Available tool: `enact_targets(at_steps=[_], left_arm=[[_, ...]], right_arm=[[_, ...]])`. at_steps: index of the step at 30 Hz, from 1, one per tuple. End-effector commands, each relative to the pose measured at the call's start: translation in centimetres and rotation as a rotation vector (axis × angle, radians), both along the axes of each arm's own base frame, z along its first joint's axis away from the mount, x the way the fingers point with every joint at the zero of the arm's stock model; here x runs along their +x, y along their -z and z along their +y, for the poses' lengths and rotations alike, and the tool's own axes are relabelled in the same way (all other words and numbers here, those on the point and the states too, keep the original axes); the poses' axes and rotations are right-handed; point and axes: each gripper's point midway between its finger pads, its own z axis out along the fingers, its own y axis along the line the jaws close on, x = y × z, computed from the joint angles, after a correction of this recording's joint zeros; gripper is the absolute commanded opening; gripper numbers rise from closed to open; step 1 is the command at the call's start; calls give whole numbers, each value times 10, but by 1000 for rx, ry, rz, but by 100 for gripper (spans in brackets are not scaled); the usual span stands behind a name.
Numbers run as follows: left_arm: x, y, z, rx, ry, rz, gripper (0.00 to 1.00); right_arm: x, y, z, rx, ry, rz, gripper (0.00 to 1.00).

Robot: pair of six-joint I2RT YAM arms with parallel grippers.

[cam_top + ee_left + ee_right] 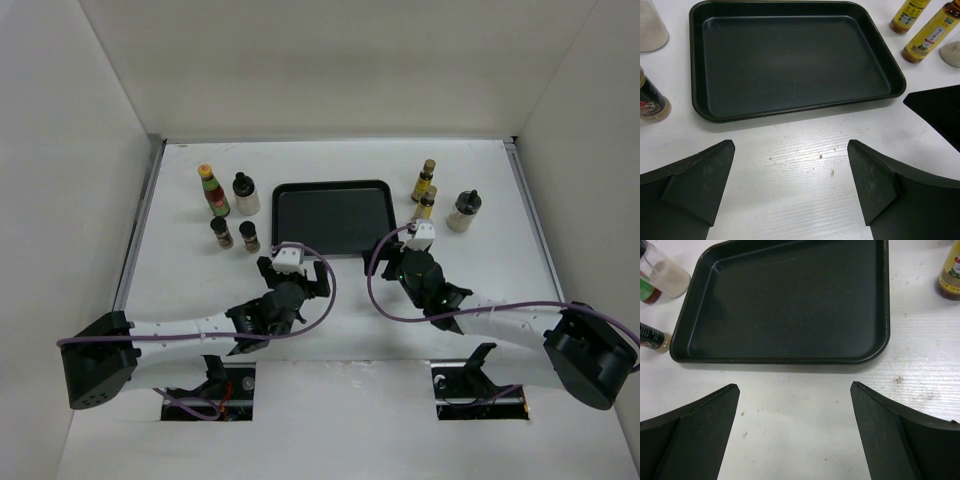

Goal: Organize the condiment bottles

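At ten o'clock from the nearer left gripper, a dark jar stands seemingly upright; that gripper and the right gripper gape wide, empty.

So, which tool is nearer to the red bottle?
Left. The left tool is right of the red bottle, by the tray's near edge; the right tool is much farther right.

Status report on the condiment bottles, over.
Left pincer, right pincer open, empty. Tray bare. Four bottles left of it, three bottles right, all upright. Nothing blocking.
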Motion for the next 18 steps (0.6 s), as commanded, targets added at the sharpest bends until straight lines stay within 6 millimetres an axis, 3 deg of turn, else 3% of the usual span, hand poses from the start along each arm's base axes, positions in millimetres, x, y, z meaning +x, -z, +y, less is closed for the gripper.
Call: enact_targets(at_steps=[1,5,9,14,18], left_arm=[[7,-21,3,-72,-34,-33,100],[12,-25,15,-70,-80,-44,100],[17,-41,21,-28,-124,-44,100],[21,-86,40,-75,-217,-92,100],[27,-124,74,-171,-311,-156,100]], right_arm=[[8,-30,16,59,-19,-67,100],[9,-27,15,49,-14,-63,100],[9,-28,16,42,-19,-71,100],[9,-30,13,25,-15,-84,100],[8,-33,9,35,-7,-105,100]])
